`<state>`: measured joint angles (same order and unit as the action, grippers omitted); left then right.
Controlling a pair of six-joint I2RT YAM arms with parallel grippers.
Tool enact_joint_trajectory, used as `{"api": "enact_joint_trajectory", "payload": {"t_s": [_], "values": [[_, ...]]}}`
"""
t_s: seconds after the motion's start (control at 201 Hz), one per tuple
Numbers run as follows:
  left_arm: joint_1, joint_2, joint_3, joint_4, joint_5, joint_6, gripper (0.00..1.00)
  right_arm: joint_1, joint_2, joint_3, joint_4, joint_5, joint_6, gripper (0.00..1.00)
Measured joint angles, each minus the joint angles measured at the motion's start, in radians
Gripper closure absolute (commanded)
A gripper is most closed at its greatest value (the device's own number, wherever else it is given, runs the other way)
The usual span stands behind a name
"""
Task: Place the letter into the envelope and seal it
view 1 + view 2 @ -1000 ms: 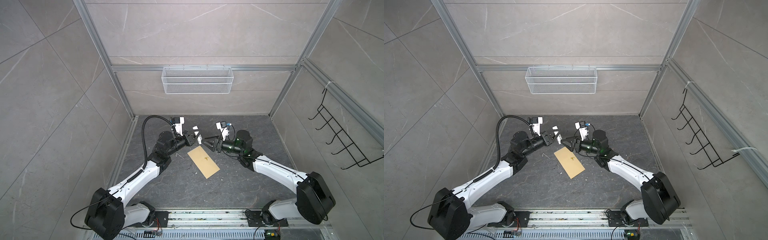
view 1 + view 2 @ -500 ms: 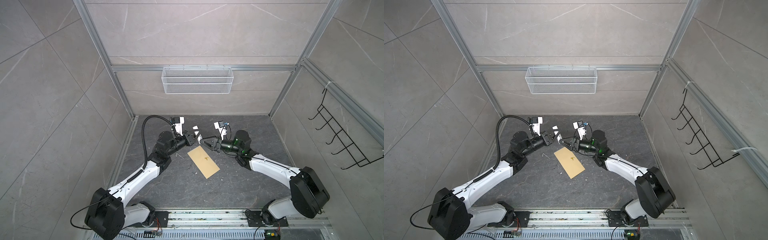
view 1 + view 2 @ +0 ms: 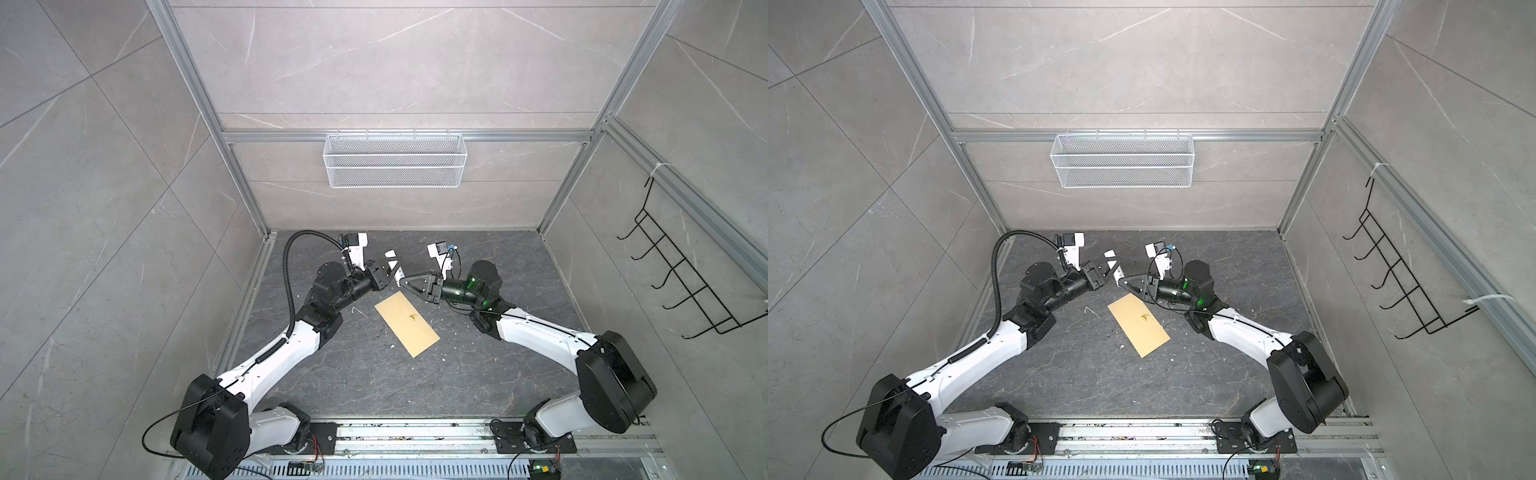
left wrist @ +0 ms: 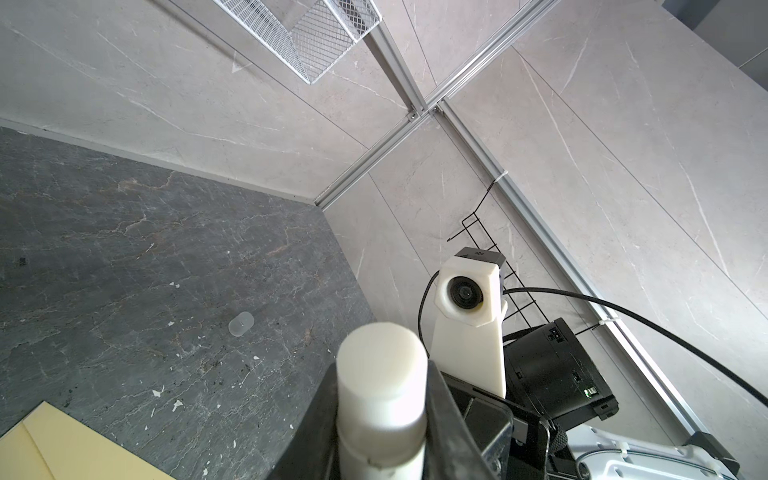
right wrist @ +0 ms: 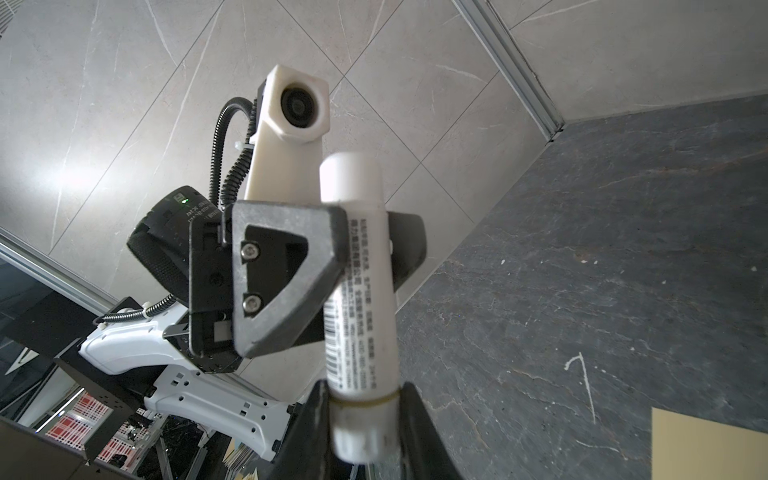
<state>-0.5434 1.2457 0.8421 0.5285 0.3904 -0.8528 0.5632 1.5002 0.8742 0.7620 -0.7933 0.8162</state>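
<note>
**Grey-tiled booth: two grippers on one glue stick**

Dark marbled surface (image 3: 457,374) fills the lower half of both top views. The envelope (image 3: 407,324) lies flat and slantwise at its middle. Just past the envelope's far corner, the left gripper (image 3: 385,272) and right gripper (image 3: 402,283) face each other around a white glue stick (image 3: 392,265). From this height the grips are too small to judge. A wire basket (image 3: 395,166) hangs on the back wall.

The left wrist view adds the glue stick's (image 4: 382,374) blunt white end, wedged between that gripper's dark fingers. It also shows a small translucent cylinder (image 4: 241,324) lying alone on the surface, and one envelope (image 4: 62,449) corner.

The right wrist view shows the printed tube (image 5: 361,332) lengthwise. The left gripper's (image 5: 359,249) triangular fingers clamp its middle, and the right gripper's (image 5: 363,415) own fingers press both sides of its lower end. Another envelope (image 5: 706,444) corner shows at the edge.
</note>
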Motion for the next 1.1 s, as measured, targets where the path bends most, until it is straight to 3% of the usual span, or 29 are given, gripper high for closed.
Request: {"api": "enact_joint_trajectory", "payload": {"t_s": [0.199, 0.324, 0.433, 0.787, 0.991, 1.096], "values": [[0.0, 0.004, 0.0, 0.003, -0.007, -0.007, 1.0, 0.002, -0.001, 0.0, -0.008, 0.016, -0.007, 1.0], [0.0, 0.006, -0.002, -0.002, -0.017, -0.008, 1.0, 0.021, -0.03, 0.006, -0.092, 0.082, -0.071, 1.0], [0.0, 0.008, -0.002, -0.002, -0.019, -0.008, 1.0, 0.068, -0.087, 0.032, -0.254, 0.216, -0.188, 1.0], [0.005, 0.01, -0.002, 0.006, -0.025, 0.0, 1.0, 0.383, -0.112, 0.258, -0.742, 1.051, -0.61, 1.0], [0.011, 0.019, -0.002, 0.01, -0.061, 0.002, 1.0, 0.541, 0.05, 0.407, -0.819, 1.552, -0.828, 1.0], [0.013, 0.026, -0.002, 0.003, -0.076, 0.001, 1.0, 0.586, 0.134, 0.445, -0.795, 1.743, -0.941, 1.0]]}}
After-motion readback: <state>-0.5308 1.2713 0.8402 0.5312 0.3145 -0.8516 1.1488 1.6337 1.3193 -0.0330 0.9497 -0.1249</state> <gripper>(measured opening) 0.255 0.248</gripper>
